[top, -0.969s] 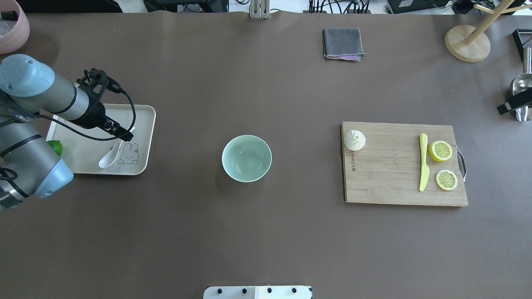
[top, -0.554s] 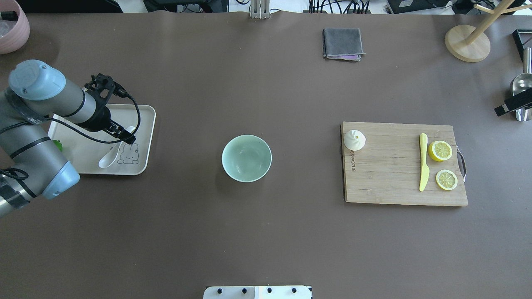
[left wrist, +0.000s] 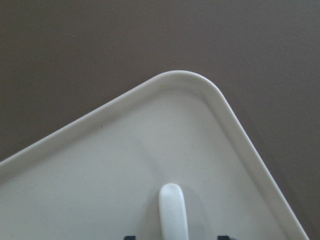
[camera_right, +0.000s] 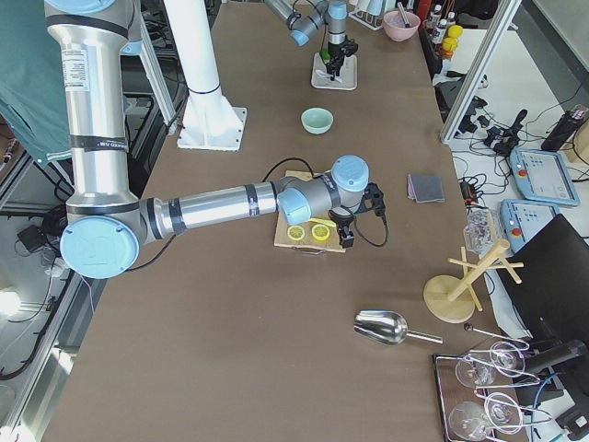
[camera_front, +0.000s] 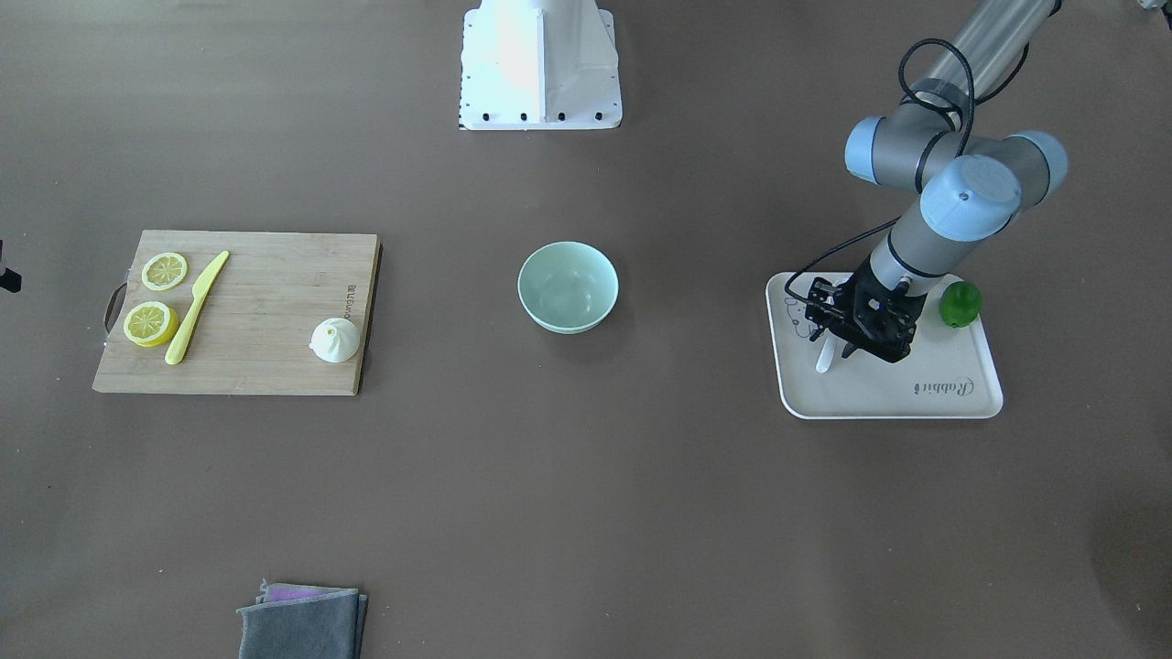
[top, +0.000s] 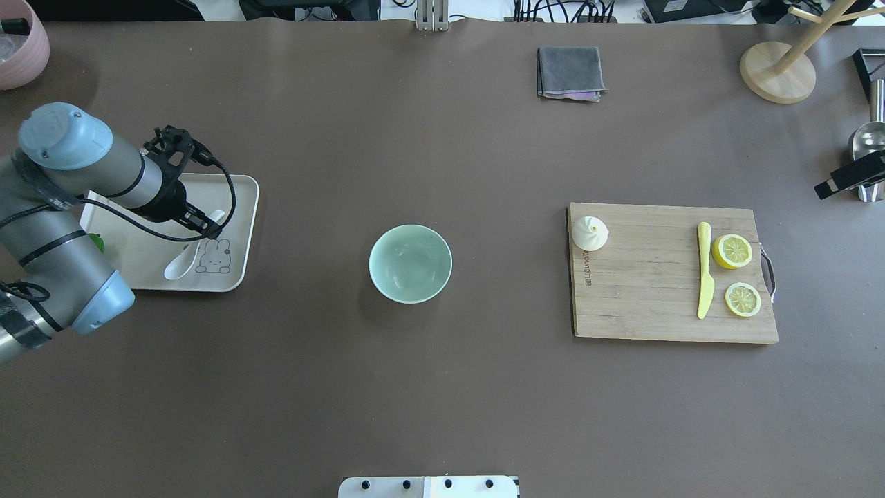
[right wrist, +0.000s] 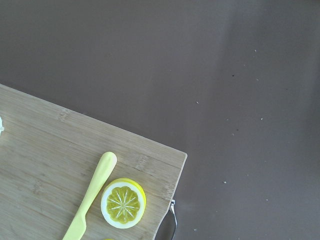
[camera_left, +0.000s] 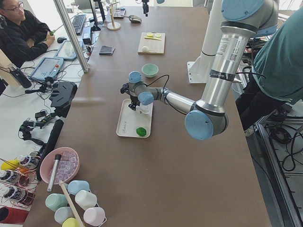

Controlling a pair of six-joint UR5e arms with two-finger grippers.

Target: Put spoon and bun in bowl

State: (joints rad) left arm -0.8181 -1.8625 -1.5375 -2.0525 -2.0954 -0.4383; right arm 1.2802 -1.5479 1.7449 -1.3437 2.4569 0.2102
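Observation:
The white spoon (top: 181, 264) lies on a cream tray (top: 238, 190) at the table's left. My left gripper (top: 207, 225) is low over the spoon's handle. In the left wrist view the handle (left wrist: 172, 210) lies between two dark fingertips (left wrist: 222, 237) that stand apart, so the gripper is open. The mint-green bowl (top: 410, 263) stands empty at mid-table. The white bun (top: 590, 232) sits on the left corner of a wooden board (top: 643, 311). My right gripper (camera_right: 345, 235) hangs beyond the board's right end; I cannot tell if it is open or shut.
A yellow knife (top: 704, 270) and two lemon slices (top: 731, 250) lie on the board. A green lime (camera_front: 960, 304) sits on the tray beside my left arm. A grey cloth (top: 570, 72), a wooden stand (top: 778, 72) and a metal scoop (top: 868, 142) are at the back.
My left arm has lowered its gripper over the spoon's handle. The spoon, the bun and the bowl have not moved.

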